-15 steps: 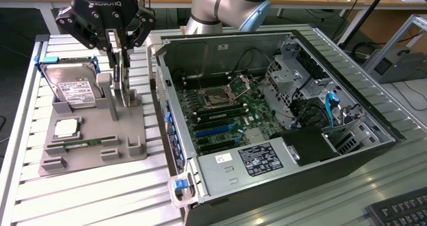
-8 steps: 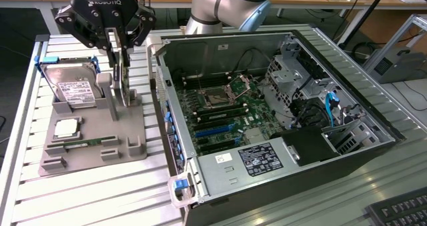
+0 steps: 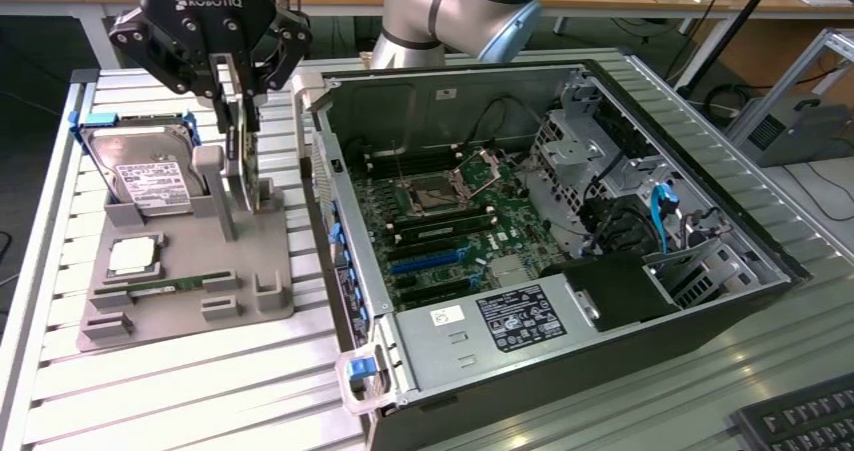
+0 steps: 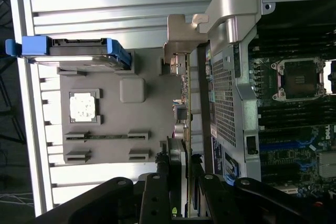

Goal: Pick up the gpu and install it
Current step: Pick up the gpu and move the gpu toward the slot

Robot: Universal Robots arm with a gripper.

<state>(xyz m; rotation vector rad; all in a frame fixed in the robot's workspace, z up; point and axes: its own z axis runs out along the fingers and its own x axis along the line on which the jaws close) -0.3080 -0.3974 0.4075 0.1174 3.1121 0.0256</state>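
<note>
At the grey holder [image 3: 147,321] on the tabletop [image 3: 200,396]: gpu [image 3: 242,171] stands upright on its edge | hand [image 3: 234,121] closed on its upper part | lower edge seems to touch the holder | hard drive [image 3: 154,171] just beside | computer case [image 3: 441,96] at the exterior view's right

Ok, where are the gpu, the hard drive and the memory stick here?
gpu [image 3: 243,161], exterior view, dark face of the upright card.
hard drive [image 3: 150,181], exterior view, its white label.
memory stick [image 3: 160,284], exterior view, middle of its green strip.
</note>
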